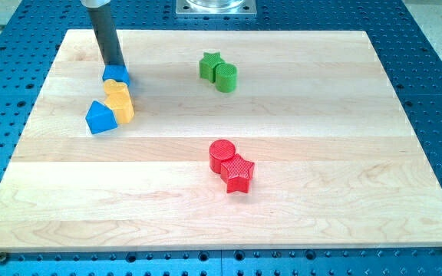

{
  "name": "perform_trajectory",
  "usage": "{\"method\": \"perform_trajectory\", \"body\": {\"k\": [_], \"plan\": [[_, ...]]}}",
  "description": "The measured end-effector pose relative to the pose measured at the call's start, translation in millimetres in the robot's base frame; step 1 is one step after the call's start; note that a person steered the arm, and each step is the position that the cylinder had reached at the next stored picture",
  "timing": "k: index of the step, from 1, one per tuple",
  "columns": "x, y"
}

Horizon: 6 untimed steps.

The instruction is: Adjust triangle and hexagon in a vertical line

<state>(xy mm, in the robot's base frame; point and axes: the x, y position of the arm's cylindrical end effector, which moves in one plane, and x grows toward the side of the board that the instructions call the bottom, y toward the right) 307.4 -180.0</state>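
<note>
My tip [114, 67] rests against the top edge of a small blue block [117, 75], possibly a cube, near the board's upper left. Just below it, touching, sits a yellow block that looks like a heart [117, 91]. A second yellow block [123, 108] lies right under that one. A larger blue block with a peaked top [100, 117] sits at their lower left, touching the yellow ones. These blocks form a tight cluster that runs roughly top to bottom, leaning slightly.
A green star [209, 64] and a green cylinder [226, 77] touch each other at the top centre. A red cylinder [221, 152] and a red star [238, 174] touch at the lower centre. The wooden board [344, 192] lies on a blue perforated table.
</note>
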Motion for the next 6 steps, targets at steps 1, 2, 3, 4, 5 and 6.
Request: {"method": "perform_trajectory", "body": {"k": [1, 2, 3, 4, 5, 6], "plan": [[5, -3], [-9, -3], [14, -38], [107, -60], [128, -32], [144, -24]]}}
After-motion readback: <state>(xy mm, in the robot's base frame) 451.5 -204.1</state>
